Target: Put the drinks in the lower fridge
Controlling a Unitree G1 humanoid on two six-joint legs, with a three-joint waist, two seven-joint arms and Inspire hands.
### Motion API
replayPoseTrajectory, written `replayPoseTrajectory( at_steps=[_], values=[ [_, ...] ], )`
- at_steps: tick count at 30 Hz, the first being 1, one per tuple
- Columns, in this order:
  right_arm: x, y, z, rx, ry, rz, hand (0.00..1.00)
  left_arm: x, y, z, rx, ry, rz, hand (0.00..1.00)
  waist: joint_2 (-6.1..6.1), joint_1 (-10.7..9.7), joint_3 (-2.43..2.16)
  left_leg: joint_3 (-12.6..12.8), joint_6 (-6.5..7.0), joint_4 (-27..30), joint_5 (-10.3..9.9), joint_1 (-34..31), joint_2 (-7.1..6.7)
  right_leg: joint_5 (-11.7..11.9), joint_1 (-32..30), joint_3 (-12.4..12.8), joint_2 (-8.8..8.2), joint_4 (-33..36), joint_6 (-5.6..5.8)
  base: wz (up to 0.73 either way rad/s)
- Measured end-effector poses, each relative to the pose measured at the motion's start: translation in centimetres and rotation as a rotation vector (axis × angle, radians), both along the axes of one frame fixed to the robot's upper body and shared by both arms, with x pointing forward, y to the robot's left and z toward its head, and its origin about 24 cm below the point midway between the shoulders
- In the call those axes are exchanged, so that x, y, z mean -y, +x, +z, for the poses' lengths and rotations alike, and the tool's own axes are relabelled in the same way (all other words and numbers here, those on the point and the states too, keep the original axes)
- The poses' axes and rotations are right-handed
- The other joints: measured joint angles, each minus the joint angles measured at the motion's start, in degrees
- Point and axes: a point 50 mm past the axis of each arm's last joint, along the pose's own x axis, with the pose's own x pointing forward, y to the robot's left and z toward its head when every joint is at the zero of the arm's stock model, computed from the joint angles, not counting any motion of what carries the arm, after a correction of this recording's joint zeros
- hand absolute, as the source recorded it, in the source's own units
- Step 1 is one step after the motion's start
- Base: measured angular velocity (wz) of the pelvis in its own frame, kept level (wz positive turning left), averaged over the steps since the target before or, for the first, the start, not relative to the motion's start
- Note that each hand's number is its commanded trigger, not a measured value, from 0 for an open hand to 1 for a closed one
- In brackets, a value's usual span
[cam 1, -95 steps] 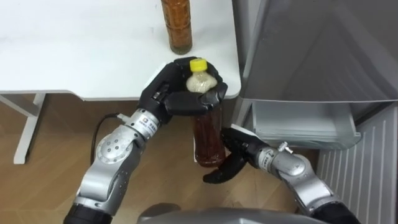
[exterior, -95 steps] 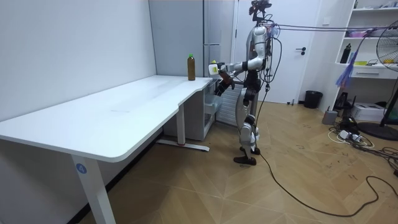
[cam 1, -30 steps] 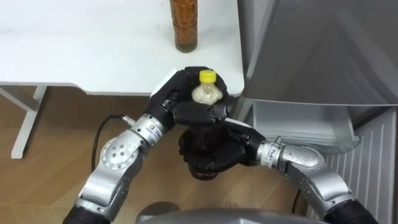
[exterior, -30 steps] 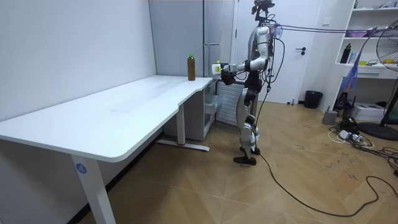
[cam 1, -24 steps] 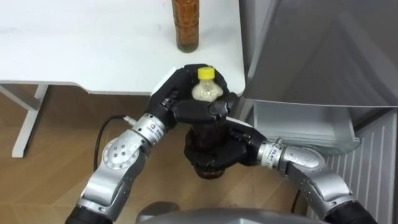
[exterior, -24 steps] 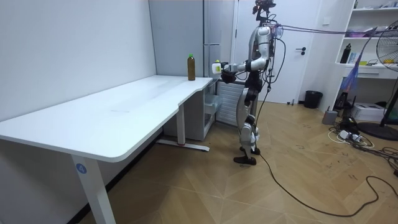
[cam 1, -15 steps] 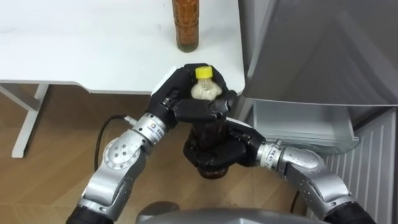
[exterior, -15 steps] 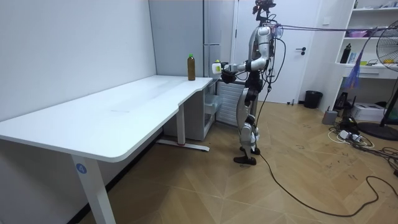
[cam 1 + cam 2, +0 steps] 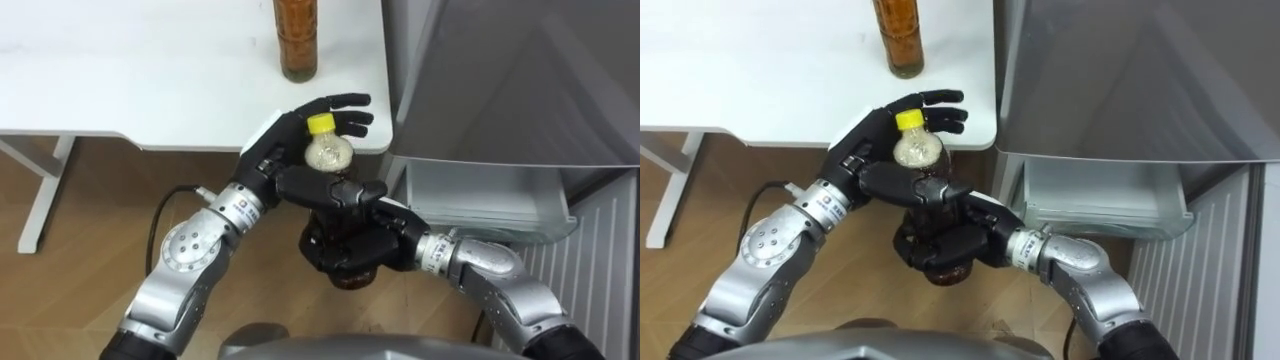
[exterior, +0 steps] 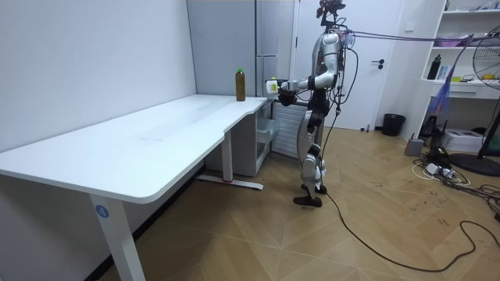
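Note:
I hold a drink bottle [image 9: 326, 152] with a yellow cap and dark tea upright in front of my chest, just off the white table's [image 9: 150, 80] corner. My right hand [image 9: 350, 250] is curled round its lower body from below. My left hand [image 9: 275, 155] stands behind the neck with its fingers [image 9: 345, 110] stretched out past the cap and the thumb lying across the bottle's shoulder. A second tea bottle [image 9: 295, 40] stands on the table near its right edge. In the room view I stand to the right of the table's far end and the grey fridge [image 10: 266, 47], with the held bottle [image 10: 271, 86] at chest height.
The fridge's grey door [image 9: 500, 80] is right of the table. Below it a pale drawer [image 9: 490, 200] stands pulled out by my right forearm. Wooden floor [image 9: 90, 230] lies under the table's edge, with a white table leg [image 9: 45, 200] at the left.
My left hand's fingers have lifted off the bottle's neck and straightened. My right hand has closed round the bottle's lower part, which is a little lower than before.

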Motion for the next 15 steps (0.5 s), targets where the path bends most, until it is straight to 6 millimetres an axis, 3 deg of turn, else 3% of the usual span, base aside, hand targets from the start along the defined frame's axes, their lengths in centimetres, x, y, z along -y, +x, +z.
replayPoseTrajectory(
  at_steps=[15],
  values=[
    [0.08,-0.19,-0.29,-0.014,-0.009,0.004,1.0,0.38,0.3,0.87,0.037,-0.026,-0.001,0.0,0.11,0.06,-0.01,-0.02,0.0,-0.14,0.0,0.06,-0.01,0.0,-0.02,0.05,0.01,0.03,0.0,0.0]
  ],
)
